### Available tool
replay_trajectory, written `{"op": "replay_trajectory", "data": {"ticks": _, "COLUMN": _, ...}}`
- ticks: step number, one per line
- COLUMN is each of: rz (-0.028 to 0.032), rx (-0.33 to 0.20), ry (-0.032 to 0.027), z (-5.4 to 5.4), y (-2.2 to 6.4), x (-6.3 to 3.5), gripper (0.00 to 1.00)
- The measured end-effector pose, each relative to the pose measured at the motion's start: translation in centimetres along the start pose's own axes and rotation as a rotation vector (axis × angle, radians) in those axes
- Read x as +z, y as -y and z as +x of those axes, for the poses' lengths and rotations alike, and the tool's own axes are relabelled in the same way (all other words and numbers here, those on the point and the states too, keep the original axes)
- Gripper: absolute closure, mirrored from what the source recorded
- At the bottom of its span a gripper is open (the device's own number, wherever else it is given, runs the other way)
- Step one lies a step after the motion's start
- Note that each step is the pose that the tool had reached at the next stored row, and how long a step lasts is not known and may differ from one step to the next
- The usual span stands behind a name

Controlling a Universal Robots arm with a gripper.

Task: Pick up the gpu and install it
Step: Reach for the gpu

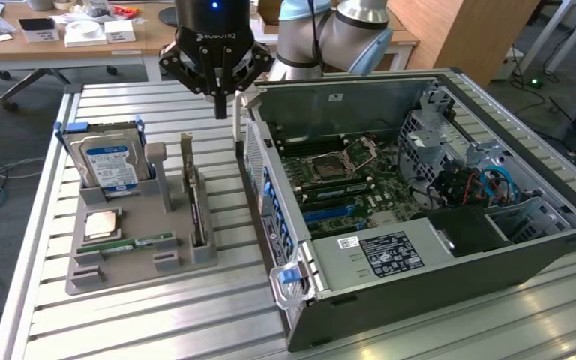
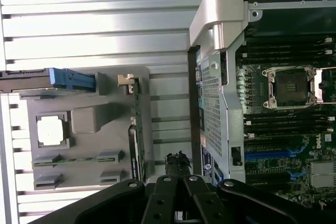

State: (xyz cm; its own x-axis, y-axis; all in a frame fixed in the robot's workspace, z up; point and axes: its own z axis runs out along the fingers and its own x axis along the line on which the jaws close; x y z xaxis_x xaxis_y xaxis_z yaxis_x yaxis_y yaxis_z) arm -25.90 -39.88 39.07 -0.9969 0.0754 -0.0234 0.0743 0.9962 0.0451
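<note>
The gpu (image 1: pixel 195 199) stands on edge in a slot of the grey holder (image 1: pixel 133 259), a thin dark card with a pale bracket at its far end. From the wrist I see the gpu (image 2: pixel 137 129) edge-on. My gripper (image 1: pixel 221 111) hangs above the table between the holder and the open computer case (image 1: pixel 448 262), beyond the card's far end. Its fingers are shut with nothing between them. In the wrist view the gripper (image 2: pixel 177 158) points at the slatted gap beside the case wall, apart from the card.
The holder also carries a blue-labelled hard drive (image 1: pixel 108 161), a processor (image 1: pixel 103 223) and a green memory stick (image 1: pixel 128 244). The case lies open with its motherboard (image 1: pixel 343 180) exposed. A desk with boxes (image 1: pixel 88 31) stands behind the slatted table (image 1: pixel 148 322).
</note>
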Motion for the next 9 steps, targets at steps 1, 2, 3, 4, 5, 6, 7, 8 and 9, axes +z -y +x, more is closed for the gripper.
{"op": "replay_trajectory", "data": {"ticks": 1, "rz": 0.0, "rx": 0.0, "ry": 0.0, "z": 0.08, "y": 0.01, "x": 0.0, "gripper": 0.89}}
{"op": "replay_trajectory", "data": {"ticks": 2, "rz": 0.0, "rx": 0.0, "ry": 0.0, "z": 0.12, "y": 0.01, "x": 0.0, "gripper": 0.89}}
{"op": "replay_trajectory", "data": {"ticks": 3, "rz": -0.0001, "rx": 0.0, "ry": 0.0, "z": 0.15, "y": 0.01, "x": 0.01, "gripper": 0.89}}
{"op": "replay_trajectory", "data": {"ticks": 4, "rz": 0.0, "rx": 0.0, "ry": -0.0001, "z": 0.19, "y": 0.02, "x": 0.0, "gripper": 0.89}}
{"op": "replay_trajectory", "data": {"ticks": 5, "rz": 0.0001, "rx": 0.0, "ry": -0.0001, "z": 0.25, "y": 0.02, "x": -0.01, "gripper": 0.89}}
{"op": "replay_trajectory", "data": {"ticks": 6, "rz": 0.0001, "rx": 0.0, "ry": -0.0001, "z": 0.31, "y": 0.03, "x": 0.0, "gripper": 0.89}}
{"op": "replay_trajectory", "data": {"ticks": 7, "rz": 0.0, "rx": 0.0, "ry": -0.0001, "z": 0.41, "y": 0.03, "x": 0.0, "gripper": 0.89}}
{"op": "replay_trajectory", "data": {"ticks": 8, "rz": 0.0, "rx": 0.0, "ry": 0.0, "z": 0.56, "y": 0.04, "x": -0.01, "gripper": 0.89}}
{"op": "replay_trajectory", "data": {"ticks": 9, "rz": 0.0, "rx": 0.0, "ry": 0.0, "z": 0.76, "y": 0.06, "x": -0.01, "gripper": 0.89}}
